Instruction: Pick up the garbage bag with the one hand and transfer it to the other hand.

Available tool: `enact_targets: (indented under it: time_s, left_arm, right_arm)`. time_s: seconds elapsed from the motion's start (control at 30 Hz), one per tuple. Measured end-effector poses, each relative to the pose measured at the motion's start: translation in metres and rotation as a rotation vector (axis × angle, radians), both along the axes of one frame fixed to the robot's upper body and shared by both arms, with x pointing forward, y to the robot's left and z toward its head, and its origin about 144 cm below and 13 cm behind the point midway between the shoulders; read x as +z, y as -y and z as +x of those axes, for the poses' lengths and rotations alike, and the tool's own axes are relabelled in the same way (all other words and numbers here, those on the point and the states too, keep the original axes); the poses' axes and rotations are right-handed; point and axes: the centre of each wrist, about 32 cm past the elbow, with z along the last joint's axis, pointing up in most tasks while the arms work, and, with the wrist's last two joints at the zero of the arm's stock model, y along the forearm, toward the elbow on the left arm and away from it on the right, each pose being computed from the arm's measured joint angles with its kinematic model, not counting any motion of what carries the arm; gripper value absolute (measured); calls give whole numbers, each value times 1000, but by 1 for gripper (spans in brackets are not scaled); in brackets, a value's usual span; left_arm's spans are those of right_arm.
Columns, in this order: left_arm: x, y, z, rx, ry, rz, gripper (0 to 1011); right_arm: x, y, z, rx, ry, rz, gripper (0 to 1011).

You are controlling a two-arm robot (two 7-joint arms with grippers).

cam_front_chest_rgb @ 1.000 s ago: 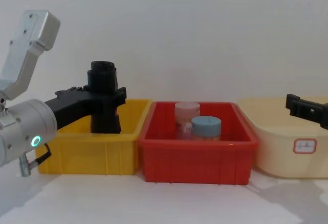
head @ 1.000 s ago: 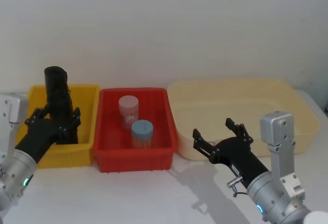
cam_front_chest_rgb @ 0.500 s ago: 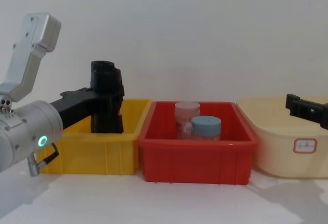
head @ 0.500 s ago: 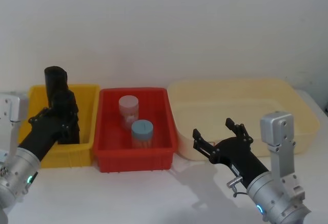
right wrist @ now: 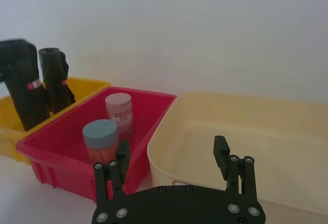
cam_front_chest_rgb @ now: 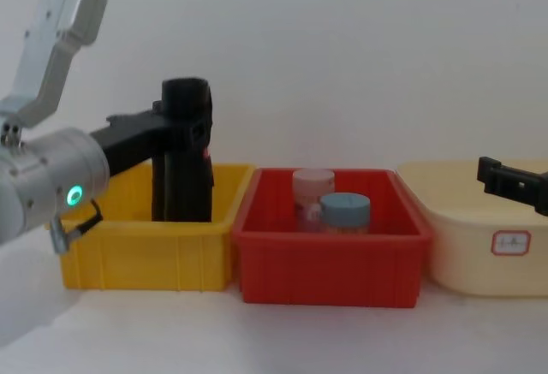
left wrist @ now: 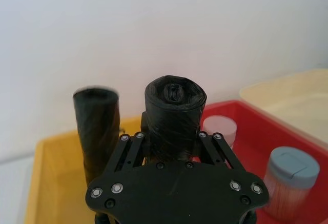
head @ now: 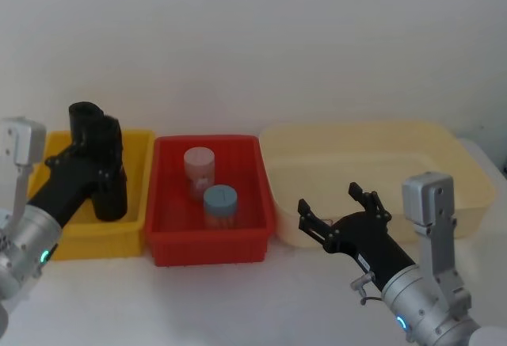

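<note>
pinching garbage bag (left wrist: 174,106) between left fingers (left wrist: 211,144)

Just beside garbage bag (left wrist: 173,116) stands second black roll (left wrist: 96,126); space above jars (head: 219,202) free.

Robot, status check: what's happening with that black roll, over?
Left gripper shut on the black roll, upright in the yellow bin. Right gripper open before the cream tub. Second black roll close beside.

Three containers line a white table (head: 238,298): a yellow bin (head: 103,239), a red bin (head: 210,249) holding a pink-lidded jar (head: 199,173) and a blue-lidded jar (head: 219,206), and a cream tub (head: 380,172) at right.
</note>
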Motion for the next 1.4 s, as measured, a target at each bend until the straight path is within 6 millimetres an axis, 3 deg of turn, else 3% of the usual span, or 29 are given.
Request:
enact_targets:
  time_s: [0.47,0.77,1.03,1.4]
  left_arm:
    - [57,9,10,-142,91,89,371]
    - [78,27,21,-270,118,106,371]
    - [84,50,35,-378,125,94,371]
    - [77,87,55,-510,121,37,371]
  right_arm:
    - [0,0,0,0,0,0,1000]
    - [0,0,0,0,0,0,1000]
    - [0,0,0,0,0,0,1000]
    - [0,0,0,0,0,0,1000]
